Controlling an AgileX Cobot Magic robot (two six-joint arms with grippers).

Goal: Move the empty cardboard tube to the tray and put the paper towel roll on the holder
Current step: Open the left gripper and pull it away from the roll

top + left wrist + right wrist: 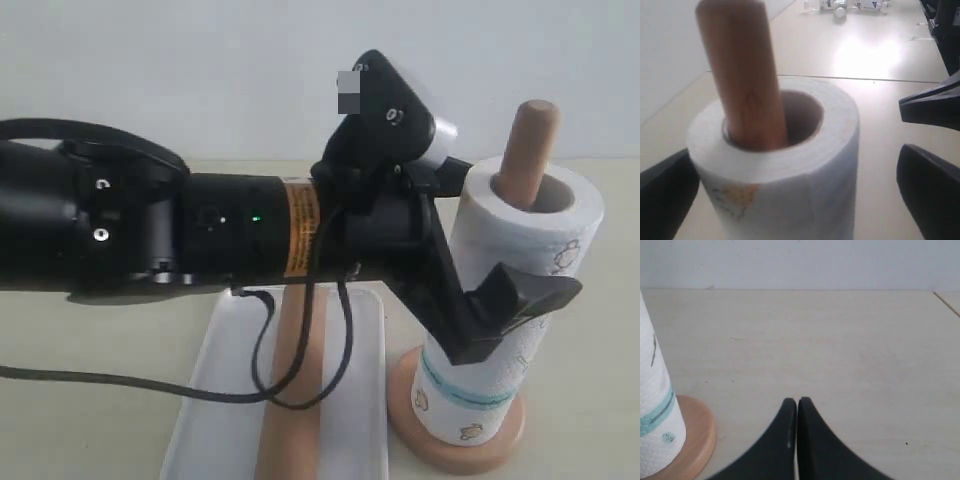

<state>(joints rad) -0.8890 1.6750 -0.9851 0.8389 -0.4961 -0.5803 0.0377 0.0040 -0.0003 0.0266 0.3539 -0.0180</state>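
Pale tabletop [840, 340]. I see the paper towel roll [540, 225] seated on the holder [530, 140], my left gripper [795, 200] spread wide around it. The empty cardboard tube [290, 450] lies in the tray [205, 430]. Right gripper [797, 412] closed, empty.

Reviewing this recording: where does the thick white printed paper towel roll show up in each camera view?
Exterior view: the thick white printed paper towel roll stands upright at the right.
Left wrist view: it fills the middle, close up, its open core showing.
Right wrist view: only its lower part with the teal band shows, cut off at the frame edge.
Shared landmark: the reddish-brown wooden holder, with its pole through the core and its disc base underneath.
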